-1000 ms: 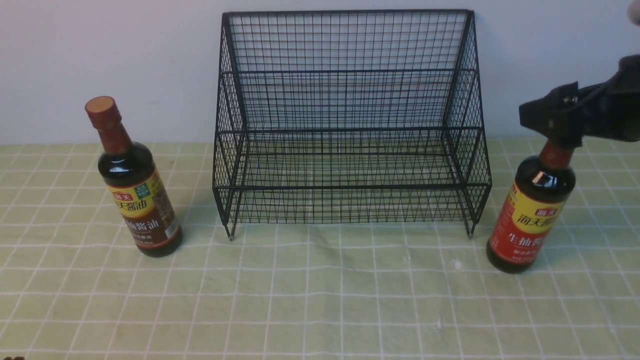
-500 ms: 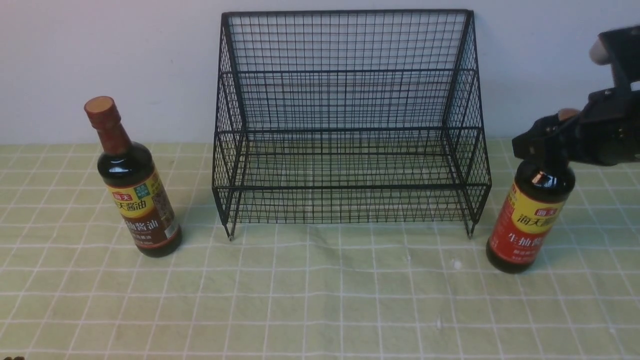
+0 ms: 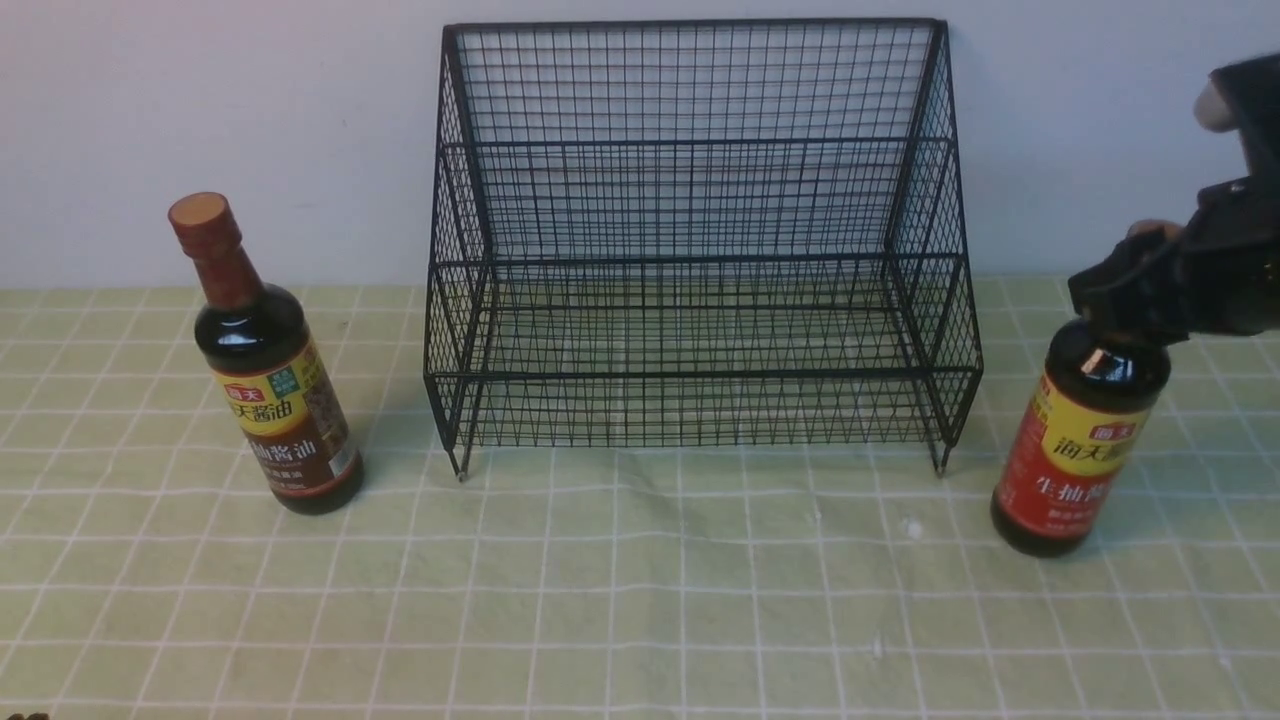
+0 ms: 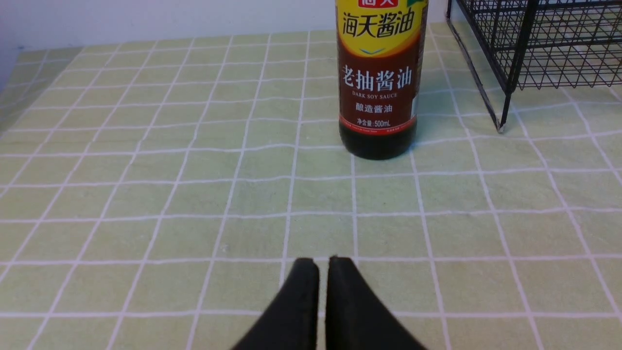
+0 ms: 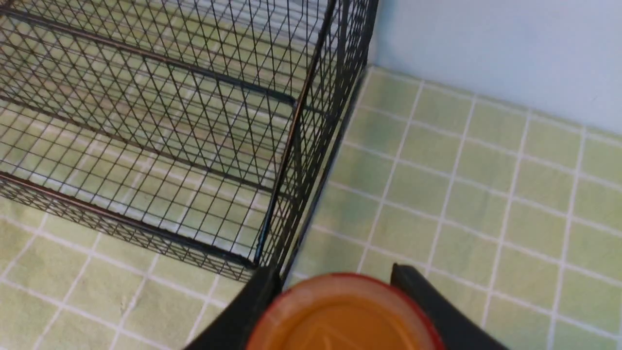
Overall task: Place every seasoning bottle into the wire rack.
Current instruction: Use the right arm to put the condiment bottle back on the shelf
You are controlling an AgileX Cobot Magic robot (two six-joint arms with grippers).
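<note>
The wire rack [image 3: 700, 260] stands at the back middle with both tiers bare. The yellow-and-brown bottle [image 3: 275, 400] stands upright to its left. The yellow-and-red bottle [image 3: 1080, 450] stands to the rack's right, its base on the cloth. My right gripper [image 3: 1125, 290] is shut on that bottle's neck and hides the neck and cap. In the right wrist view the orange cap [image 5: 345, 316] sits between the two black fingers [image 5: 252, 306], next to the rack's corner [image 5: 272, 228]. My left gripper [image 4: 323, 260] is shut and empty, low over the cloth, well short of the yellow-and-brown bottle [image 4: 378, 82].
A green checked cloth [image 3: 640, 600] covers the table up to a pale wall [image 3: 220, 100] right behind the rack. The rack's left front foot [image 4: 500, 127] shows close to the yellow-and-brown bottle.
My right gripper came down over the yellow-and-red bottle's cap onto its neck. Gripper and bottle then shifted a little to the right and toward the front. The left side has not changed.
</note>
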